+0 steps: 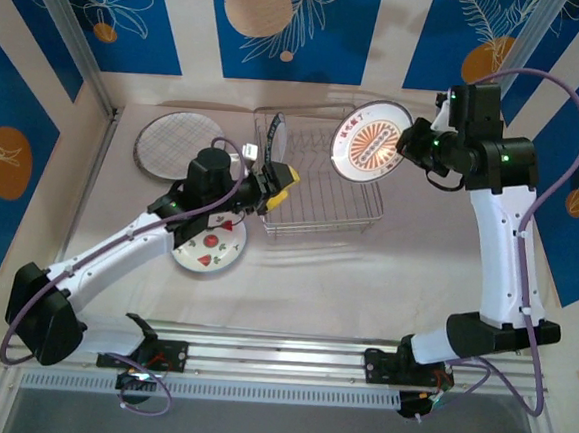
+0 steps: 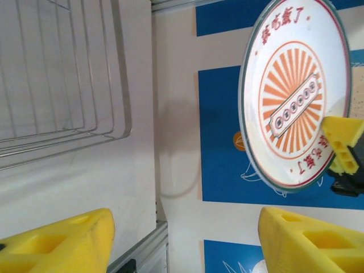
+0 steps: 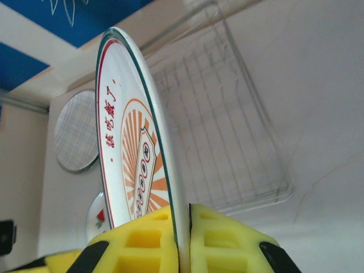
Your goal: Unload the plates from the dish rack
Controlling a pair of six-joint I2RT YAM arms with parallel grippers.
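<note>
1. Right wrist view: the right gripper [image 3: 183, 239] has its yellow fingers closed hard on the rim of the sunburst plate [image 3: 131, 165]. The plate is edge-on between the pads, with no gap visible.
2. From the top, the sunburst plate [image 1: 372, 143] is in the air over the far right corner of the dish rack [image 1: 324, 227], face tilted towards the camera and clear of the wires.
3. The left gripper [image 1: 280, 188] is wide open and holds nothing. It hovers at the rack's near left edge. Its wrist view shows both fingers apart [image 2: 185, 239], looking across at the held plate [image 2: 293, 96].
4. Done so far, by my read: two plates lie flat on the table [image 1: 305, 278] left of the rack. These are the grid-patterned plate [image 1: 175, 142] and the red-motif plate [image 1: 210, 250]. A third is mid-lift.
5. Left to do: set the sunburst plate down, then pull the small grey plate [image 1: 276, 130] standing on edge at the rack's far left. The other slots look bare [image 2: 68, 85].
6. Hard to tell:
   - The left arm covers part of the red-motif plate.
   - I can't tell whether either table plate is a stack.
   - The grey plate's seating in its slot is too small to resolve.
   - The top of the sunburst plate is cut off in the left wrist view.
</note>
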